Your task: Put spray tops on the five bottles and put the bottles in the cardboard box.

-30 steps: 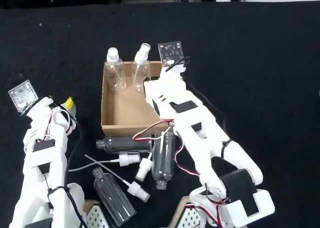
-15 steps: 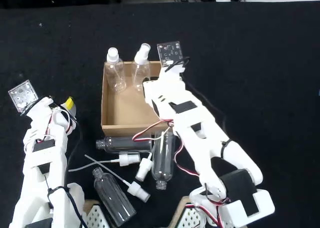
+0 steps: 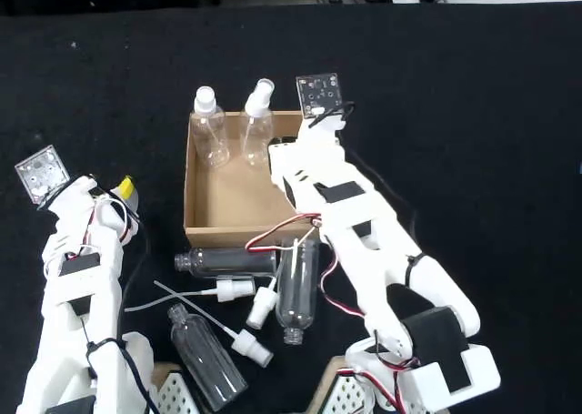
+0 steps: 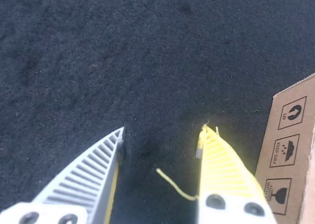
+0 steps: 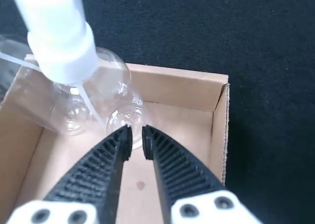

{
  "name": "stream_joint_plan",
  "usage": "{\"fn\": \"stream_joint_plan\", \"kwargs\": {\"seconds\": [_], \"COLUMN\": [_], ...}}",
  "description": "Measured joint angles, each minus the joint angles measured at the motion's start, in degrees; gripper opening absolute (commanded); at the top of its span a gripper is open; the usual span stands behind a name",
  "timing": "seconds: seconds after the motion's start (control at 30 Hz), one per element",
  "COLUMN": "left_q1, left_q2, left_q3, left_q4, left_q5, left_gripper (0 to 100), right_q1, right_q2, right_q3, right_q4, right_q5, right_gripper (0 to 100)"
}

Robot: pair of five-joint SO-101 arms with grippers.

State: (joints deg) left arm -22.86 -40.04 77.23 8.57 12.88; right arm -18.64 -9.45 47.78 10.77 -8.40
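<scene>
The cardboard box point(image 3: 193, 216) lies open at mid-table. Two clear bottles with white spray tops point(image 3: 208, 126) point(image 3: 257, 121) stand against its far wall. My right gripper point(image 3: 279, 148) hangs over the box's far right corner, beside the right-hand bottle. In the right wrist view this gripper point(image 5: 136, 132) is shut to a thin slit, holding nothing, with that bottle point(image 5: 105, 81) and its spray top point(image 5: 61, 39) close ahead. Three bare bottles point(image 3: 227, 262) point(image 3: 297, 284) point(image 3: 205, 348) lie in front of the box among three loose spray tops point(image 3: 235, 289) point(image 3: 263, 307) point(image 3: 249, 346). My left gripper point(image 4: 162, 131) is open over bare cloth.
Black cloth covers the table. In the left wrist view the box's printed outer wall point(image 4: 291, 145) stands close beside the yellow finger point(image 4: 222, 169). The left arm point(image 3: 80, 268) stands left of the box. Red and white wires point(image 3: 273, 241) hang over the box's near wall.
My right arm has shifted slightly to the right, away from the right-hand bottle in the box. The left arm has kept still.
</scene>
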Motion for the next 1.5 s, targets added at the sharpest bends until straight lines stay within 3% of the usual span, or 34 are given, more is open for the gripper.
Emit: {"fn": "stream_joint_plan", "kwargs": {"seconds": [1.5], "left_q1": [0.0], "left_q2": [0.0], "left_q3": [0.0], "left_q4": [0.0], "left_q5": [0.0], "left_gripper": [22], "right_q1": [-3.1], "right_q2": [2.1], "right_q3": [0.0], "right_q4": [-3.3], "right_q5": [0.0], "right_gripper": [1.1]}}
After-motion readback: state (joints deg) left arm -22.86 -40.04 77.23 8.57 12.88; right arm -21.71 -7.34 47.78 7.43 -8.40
